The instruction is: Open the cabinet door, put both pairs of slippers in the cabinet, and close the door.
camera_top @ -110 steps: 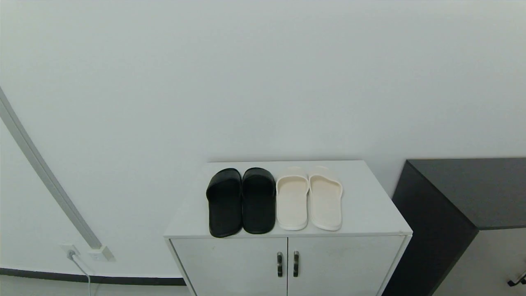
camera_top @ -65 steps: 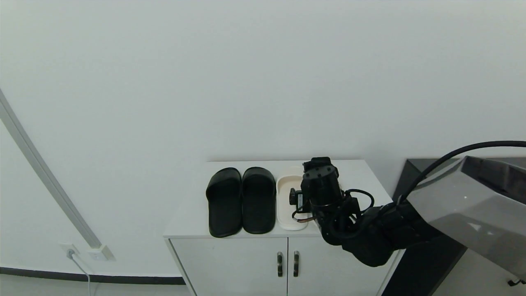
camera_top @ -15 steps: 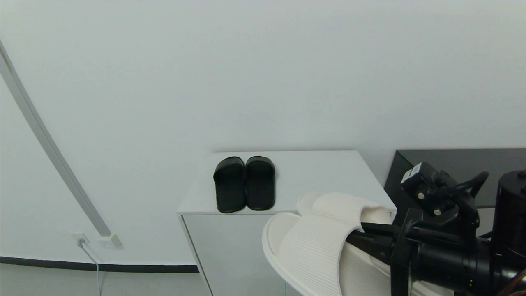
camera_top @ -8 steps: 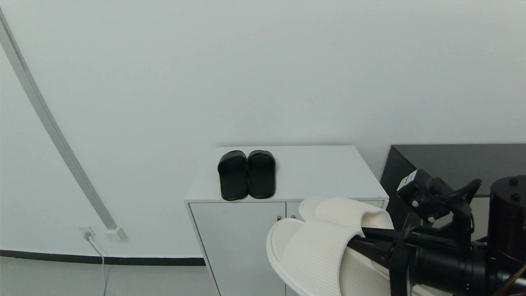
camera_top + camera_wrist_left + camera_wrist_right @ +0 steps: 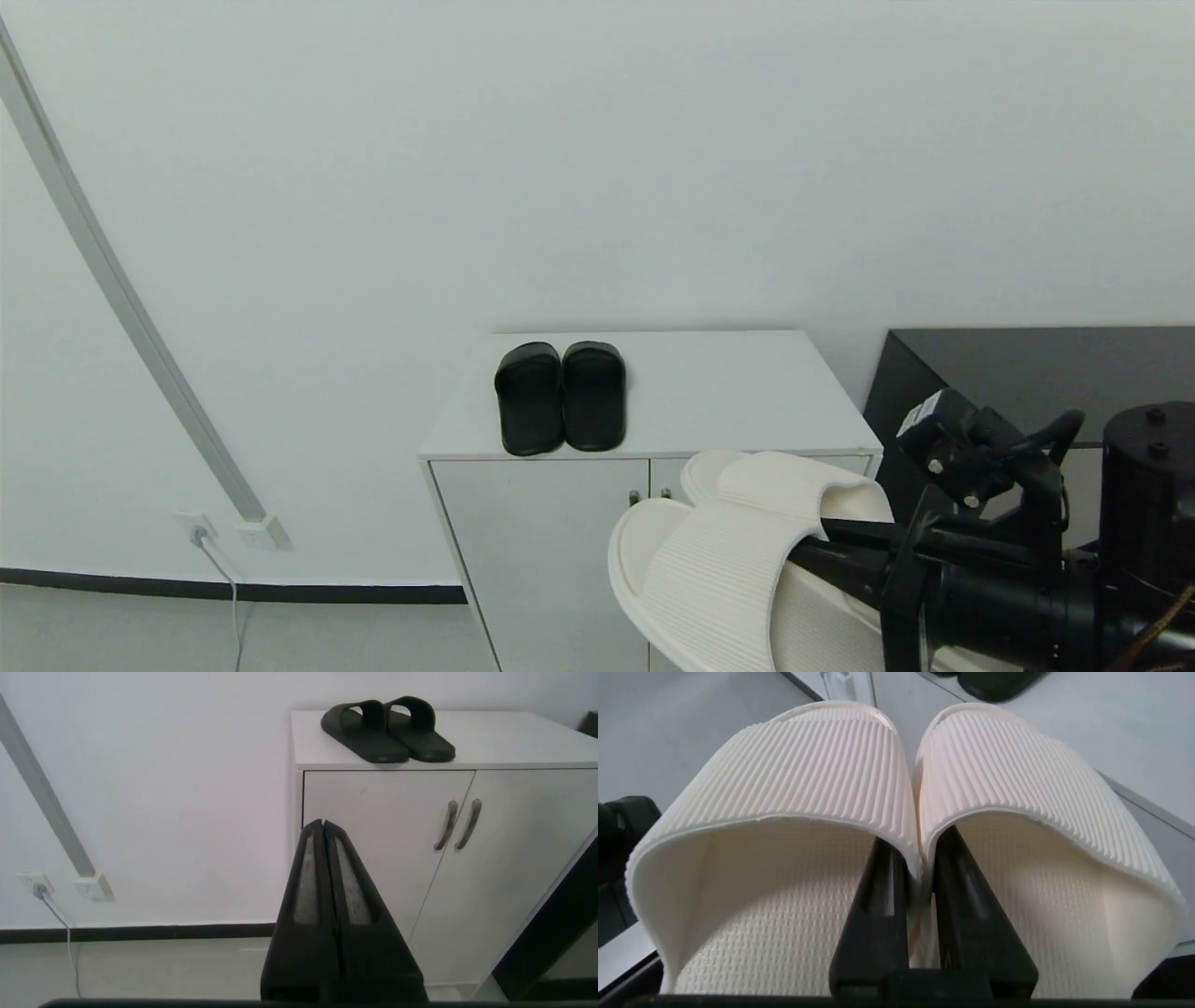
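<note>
The right gripper (image 5: 917, 870) sticks out level before the closed cabinet (image 5: 551, 551), pinching both white slippers (image 5: 738, 560) by their tops; the black slippers (image 5: 560, 397) sit on top, and the left gripper (image 5: 323, 833) is pressed together.

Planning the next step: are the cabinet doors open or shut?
Shut. Both cabinet doors lie flush with the front, handles side by side at the seam; no interior shows.

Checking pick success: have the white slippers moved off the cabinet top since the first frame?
Yes. The white slippers have left the cabinet top, where the black slippers rest; the right gripper holds them before the doors.
</note>
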You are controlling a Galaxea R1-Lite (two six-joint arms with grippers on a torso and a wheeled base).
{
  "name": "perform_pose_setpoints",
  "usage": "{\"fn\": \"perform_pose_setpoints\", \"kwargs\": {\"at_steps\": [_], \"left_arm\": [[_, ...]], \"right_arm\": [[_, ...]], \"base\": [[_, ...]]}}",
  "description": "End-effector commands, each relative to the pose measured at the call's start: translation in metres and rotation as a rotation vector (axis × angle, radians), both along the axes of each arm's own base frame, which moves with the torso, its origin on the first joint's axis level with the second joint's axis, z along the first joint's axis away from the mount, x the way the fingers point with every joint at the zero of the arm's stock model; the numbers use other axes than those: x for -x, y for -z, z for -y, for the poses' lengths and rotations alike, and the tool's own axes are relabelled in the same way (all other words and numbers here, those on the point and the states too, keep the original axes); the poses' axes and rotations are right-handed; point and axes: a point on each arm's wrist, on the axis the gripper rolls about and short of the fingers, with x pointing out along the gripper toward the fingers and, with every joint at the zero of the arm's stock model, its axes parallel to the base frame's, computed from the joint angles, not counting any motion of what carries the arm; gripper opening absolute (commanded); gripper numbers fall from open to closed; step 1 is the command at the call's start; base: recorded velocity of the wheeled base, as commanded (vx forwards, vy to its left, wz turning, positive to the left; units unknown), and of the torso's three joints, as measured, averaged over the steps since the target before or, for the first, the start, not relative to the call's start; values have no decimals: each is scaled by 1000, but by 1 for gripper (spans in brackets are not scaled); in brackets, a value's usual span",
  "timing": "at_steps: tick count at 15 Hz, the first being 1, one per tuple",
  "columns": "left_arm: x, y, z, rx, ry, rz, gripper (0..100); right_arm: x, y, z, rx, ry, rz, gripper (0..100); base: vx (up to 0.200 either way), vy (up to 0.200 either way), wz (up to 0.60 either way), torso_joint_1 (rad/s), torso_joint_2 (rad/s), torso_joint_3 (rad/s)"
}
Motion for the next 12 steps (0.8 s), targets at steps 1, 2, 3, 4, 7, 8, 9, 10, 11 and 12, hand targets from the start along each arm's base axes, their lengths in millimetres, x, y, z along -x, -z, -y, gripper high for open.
{"fn": "perform_pose_setpoints", "kwargs": {"at_steps": [1,2,3,4,7,8,9,10,11,12], "left_arm": [[0,0,0,0,0,0,0],[0,0,0,0,0,0,0],[0,0,0,0,0,0,0],[0,0,0,0,0,0,0],[0,0,0,0,0,0,0],[0,0,0,0,0,-1,0],[0,0,0,-2,0,0,0],[0,0,0,-2,0,-1,0],[0,0,0,3,1,0,100],[0,0,0,3,1,0,100]], "right_arm": [[0,2,-1,7,-1,-7,0],[0,2,0,11,-4,1,0],[0,2,0,15,-6,3,0],[0,2,0,22,-9,11,0],[1,4,0,29,-13,8,0],[1,5,0,30,-13,7,0],[1,5,1,29,-13,8,0],[1,4,0,28,-13,9,0],[1,4,1,28,-13,9,0],[1,5,1,29,-13,8,0]], "base": [[0,0,0,0,0,0],[0,0,0,0,0,0],[0,0,0,0,0,0],[0,0,0,0,0,0],[0,0,0,-86,202,107],[0,0,0,-159,364,212],[0,0,0,-163,378,207],[0,0,0,-173,388,207],[0,0,0,-168,383,217],[0,0,0,-168,398,227]]}}
